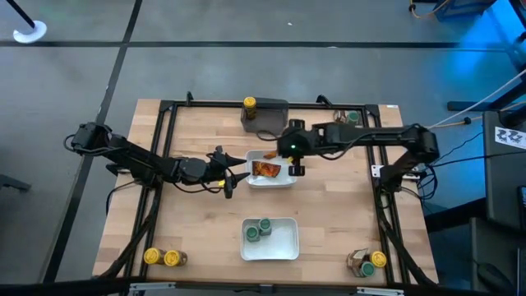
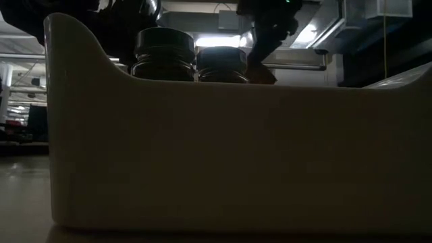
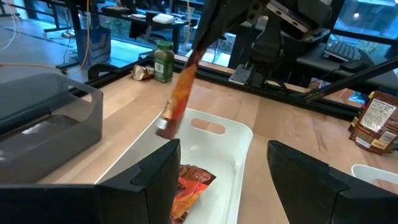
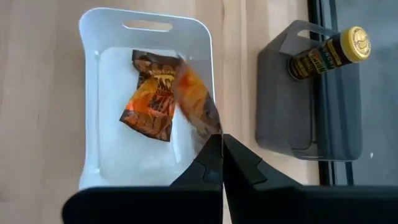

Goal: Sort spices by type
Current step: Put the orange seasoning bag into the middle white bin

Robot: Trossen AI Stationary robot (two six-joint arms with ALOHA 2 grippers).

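My right gripper (image 1: 296, 164) hangs over the right part of the white middle tray (image 1: 283, 182). It is shut on an orange-brown sachet (image 4: 194, 102). A second sachet (image 4: 151, 93) lies flat in that tray. My left gripper (image 1: 230, 179) is open at the tray's left end, well above the table, and touches nothing; its fingers (image 3: 155, 174) frame the tray (image 3: 239, 140). Two green-lidded jars (image 1: 259, 230) stand in the near tray (image 1: 283, 242). A yellow-lidded jar (image 1: 249, 104) rests in the dark grey bin (image 1: 267, 119). My right gripper pinches the sachet by its upper end (image 4: 208, 127) between its two shut fingers, coming from above and pointing down. The sachet hangs below the fingers, slightly slanted, lifted clear above the tray floor; its lower end (image 3: 165, 126) hangs free.
Two yellow-lidded jars (image 1: 160, 257) stand at the table's near left corner. Another yellow-lidded jar (image 1: 378, 259) is at the near right corner, and a green-lidded jar (image 1: 353, 117) by the far right frame. In the low view the near tray's wall (image 2: 202, 162) blocks most of the table.
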